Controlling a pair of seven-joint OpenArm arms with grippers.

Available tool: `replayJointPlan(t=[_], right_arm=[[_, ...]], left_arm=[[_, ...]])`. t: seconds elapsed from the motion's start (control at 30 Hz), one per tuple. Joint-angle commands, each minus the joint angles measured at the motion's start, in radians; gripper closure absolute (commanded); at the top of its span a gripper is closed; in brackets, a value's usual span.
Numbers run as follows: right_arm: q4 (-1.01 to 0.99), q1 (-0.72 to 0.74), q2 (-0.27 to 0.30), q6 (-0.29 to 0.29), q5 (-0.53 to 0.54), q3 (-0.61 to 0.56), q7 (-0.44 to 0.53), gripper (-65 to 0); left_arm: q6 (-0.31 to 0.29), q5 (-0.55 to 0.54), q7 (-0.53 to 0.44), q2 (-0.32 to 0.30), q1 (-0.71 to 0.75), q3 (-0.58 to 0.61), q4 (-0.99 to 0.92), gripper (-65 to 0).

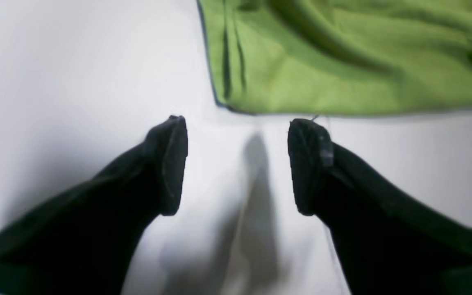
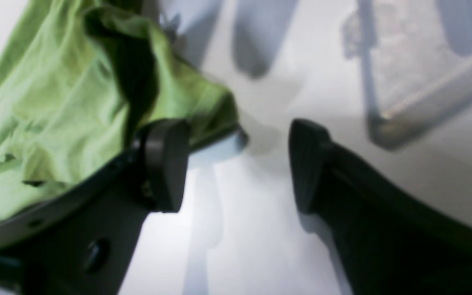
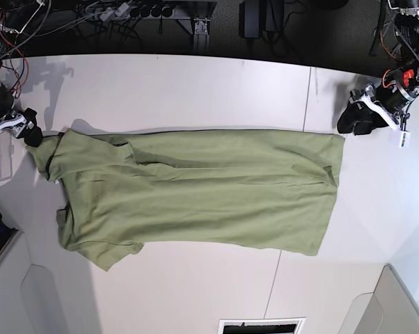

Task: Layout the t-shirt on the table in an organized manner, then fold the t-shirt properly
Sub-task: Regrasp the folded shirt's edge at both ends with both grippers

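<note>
Green t-shirt (image 3: 195, 191) lies spread across the table (image 3: 195, 90), mid-frame in base view. I see left gripper (image 1: 238, 164) jaws spread, empty, and right gripper (image 2: 238, 164) jaws apart (both wrist views blurred); sleeve folds are unclear.

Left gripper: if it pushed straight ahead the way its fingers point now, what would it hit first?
Probably the hem corner of the t-shirt, lying just ahead of the open left gripper on the table; its height is unclear.
</note>
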Motion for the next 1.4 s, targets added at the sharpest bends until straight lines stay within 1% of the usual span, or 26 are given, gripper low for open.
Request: replayJointPlan(t=[0.0,0.1,0.2,0.27,0.4,0.43,0.47,0.5,0.53,0.57,0.6,0.63,0.67,0.8,0.93,1.0,1.1,1.23,1.37], right_arm=[[0.013,0.026,0.017,0.004,0.023,-0.011,0.016,-38.2],[0.013,0.033,0.017,0.004,0.025,-0.046,0.016,-38.2],[0.013,0.033,0.013,0.004,0.042,-0.079,0.017,-38.2],[0.013,0.041,-0.001,0.004,0.040,-0.090,0.016,-38.2],[0.013,0.058,-0.044,0.004,0.039,-0.092,0.015,-37.8],[0.013,0.060,-0.050,0.004,0.038,-0.092,0.015,-36.0],[0.013,0.061,-0.056,0.004,0.039,-0.093,0.015,-32.3],[0.013,0.063,-0.061,0.004,0.038,-0.092,0.015,-27.0],[0.013,0.064,-0.064,0.004,0.039,-0.092,0.015,-20.2],[0.013,0.066,-0.066,0.004,0.038,-0.092,0.015,-12.0],[0.013,0.066,-0.066,0.004,0.039,-0.092,0.015,-2.8],[0.014,0.066,-0.065,0.004,0.039,-0.092,0.010,0.0],[0.015,0.065,-0.063,0.004,0.039,-0.092,-0.005,0.0],[0.042,0.059,-0.063,0.026,0.104,-0.052,-0.107,0.0],[0.092,0.018,-0.057,0.027,0.182,0.028,-0.184,0.0],[0.121,-0.016,-0.048,0.031,0.215,0.054,-0.202,0.0],[0.157,-0.075,-0.029,0.034,0.245,0.058,-0.218,0.0],[0.205,-0.173,-0.010,0.034,0.253,0.058,-0.221,0.0],[0.248,-0.254,-0.008,0.034,0.252,0.058,-0.221,0.0]], left_arm=[[-0.009,-0.021,-0.023,-0.013,-0.022,-0.008,-0.006,-40.7],[-0.009,-0.008,-0.023,0.002,-0.057,-0.007,-0.055,-40.7],[-0.009,-0.006,-0.024,0.004,-0.085,0.012,-0.080,-40.7],[-0.009,0.001,-0.027,0.004,-0.106,0.041,-0.092,-40.6],[-0.009,0.057,-0.062,0.013,-0.121,0.124,-0.093,-40.6],[-0.009,0.077,-0.071,0.016,-0.121,0.147,-0.093,-40.6],[-0.009,0.100,-0.076,0.016,-0.121,0.169,-0.093,-40.3],[-0.009,0.121,-0.082,0.016,-0.121,0.187,-0.093,-38.6],[-0.009,0.138,-0.095,0.015,-0.121,0.201,-0.093,-33.5],[-0.009,0.156,-0.097,0.015,-0.121,0.206,-0.093,-25.2],[-0.009,0.167,-0.097,0.015,-0.121,0.206,-0.093,-15.2],[-0.009,0.173,-0.097,0.013,-0.121,0.204,-0.093,-5.5],[-0.009,0.174,-0.092,0.009,-0.120,0.200,-0.093,0.0],[-0.009,0.161,-0.065,-0.011,-0.106,0.152,-0.085,0.0],[-0.009,0.086,-0.055,-0.041,-0.038,0.092,-0.037,0.0],[-0.009,0.042,-0.028,-0.055,0.002,0.075,-0.005,0.0],[-0.009,-0.009,0.004,-0.060,0.067,0.061,0.053,0.0],[-0.009,-0.033,0.005,-0.060,0.162,0.057,0.132,0.0],[-0.009,-0.035,0.005,-0.059,0.220,0.057,0.180,0.0]])
